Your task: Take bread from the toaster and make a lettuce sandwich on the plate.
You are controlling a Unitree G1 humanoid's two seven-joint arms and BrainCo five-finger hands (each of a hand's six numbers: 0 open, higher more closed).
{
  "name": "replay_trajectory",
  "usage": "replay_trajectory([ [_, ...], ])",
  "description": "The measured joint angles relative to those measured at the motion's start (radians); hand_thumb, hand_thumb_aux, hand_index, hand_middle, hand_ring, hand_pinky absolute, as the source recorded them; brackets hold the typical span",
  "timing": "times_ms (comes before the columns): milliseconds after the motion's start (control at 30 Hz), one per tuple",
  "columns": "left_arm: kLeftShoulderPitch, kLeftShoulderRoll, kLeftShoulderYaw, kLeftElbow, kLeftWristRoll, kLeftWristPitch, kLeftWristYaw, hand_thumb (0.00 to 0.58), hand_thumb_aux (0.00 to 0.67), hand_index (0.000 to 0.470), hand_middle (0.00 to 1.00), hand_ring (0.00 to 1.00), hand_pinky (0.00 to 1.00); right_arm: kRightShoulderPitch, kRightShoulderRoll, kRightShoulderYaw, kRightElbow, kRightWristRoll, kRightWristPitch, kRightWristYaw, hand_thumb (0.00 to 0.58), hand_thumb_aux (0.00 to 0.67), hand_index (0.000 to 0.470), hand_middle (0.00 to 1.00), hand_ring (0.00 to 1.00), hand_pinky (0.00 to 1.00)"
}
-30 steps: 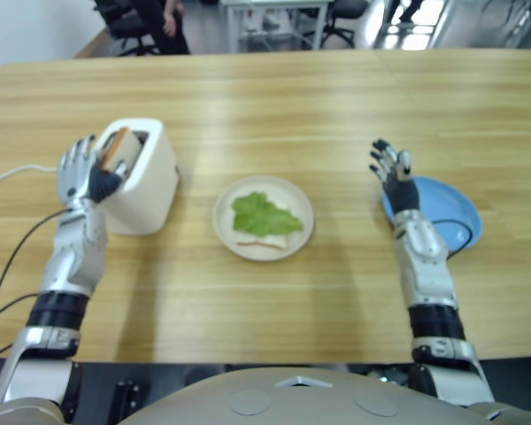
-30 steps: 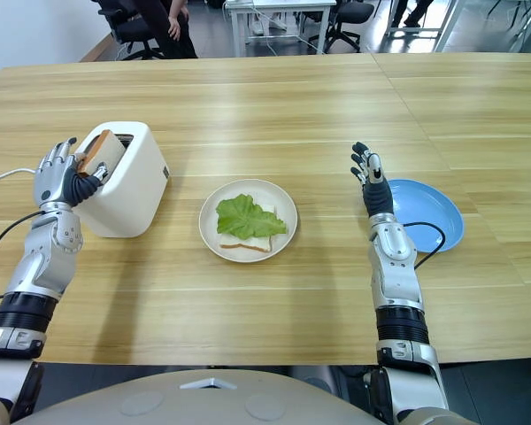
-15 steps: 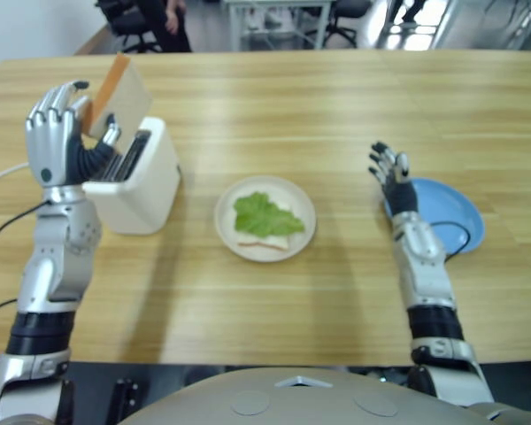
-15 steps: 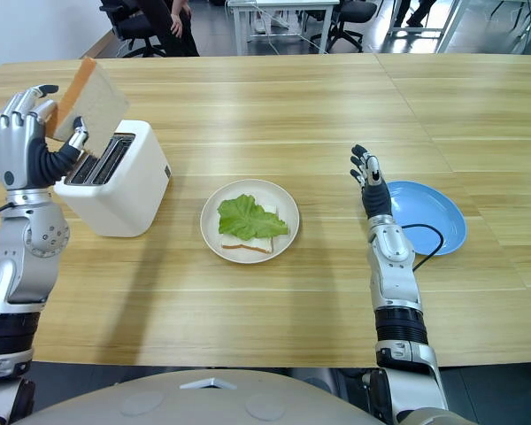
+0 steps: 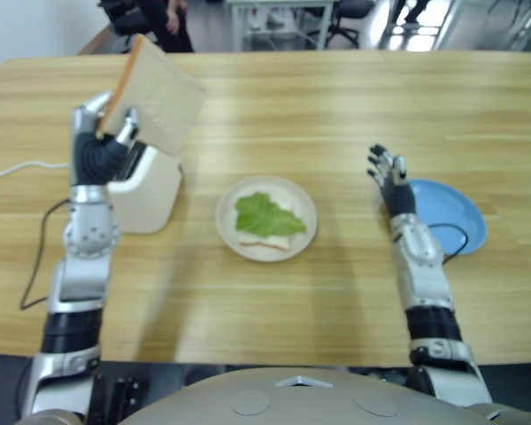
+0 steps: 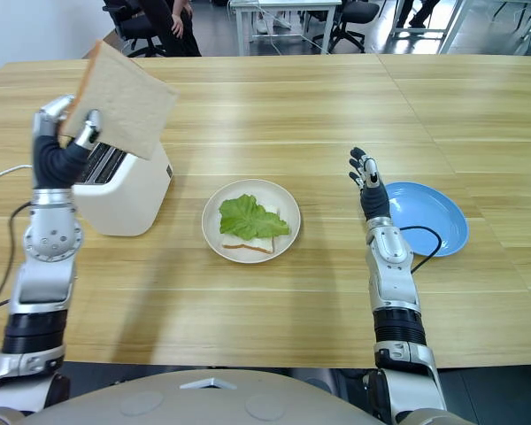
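Holding a bread slice above the toaster

The left robot hand [image 6: 57, 142] is raised over the white toaster [image 6: 124, 199], its fingers clamped on the lower left corner of 1 bread slice [image 6: 124, 102]. The slice is pale and speckled, with a thin brown crust along its edge. It is tilted, its broad face turned toward the camera, and it hangs in the air clear of the toaster's slots. The toaster stands on the wooden surface [image 6: 292, 106] at the left, with a white cord [image 6: 4, 171] trailing off from it.

Near the middle sits the cream plate [image 6: 208, 212]. It carries a lower slice [image 6: 243, 243] of bread with a green lettuce leaf [image 6: 250, 215] spread over it.

The right robot hand [image 6: 369, 181] grips nothing, fingers extended and pointing away, just beside a blue plate [image 6: 438, 217]. A black cable [image 6: 425, 232] loops across that plate's near edge.
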Motion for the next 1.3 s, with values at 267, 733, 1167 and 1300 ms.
replay_trajectory([
  [267,-0.069,-0.089,-0.159,0.362,-0.126,0.027,-0.318,0.58,0.67,0.46,1.0,1.0,1.0,-0.003,0.003,0.0,0.011,-0.001,-0.002,0.001,0.0,0.0,0.0,0.0,0.0,0.0],
  [733,-0.142,-0.157,-0.254,0.677,-0.105,0.035,-0.463,0.58,0.67,0.46,1.0,1.0,1.0,-0.005,0.01,0.001,0.031,-0.01,-0.014,0.0,0.0,0.0,0.0,0.0,0.0,0.0],
  [1167,-0.265,-0.18,-0.329,0.869,0.044,-0.018,-0.398,0.58,0.67,0.46,1.0,1.0,1.0,0.025,-0.039,0.196,-0.015,-0.302,-0.156,-0.048,0.0,0.0,0.0,0.0,0.0,0.0],
  [1300,-0.322,-0.182,-0.38,0.958,0.122,-0.021,-0.352,0.58,0.67,0.46,1.0,1.0,1.0,0.021,-0.103,0.347,-0.047,-0.58,-0.222,-0.138,0.0,0.0,0.0,0.0,0.0,0.0],
])
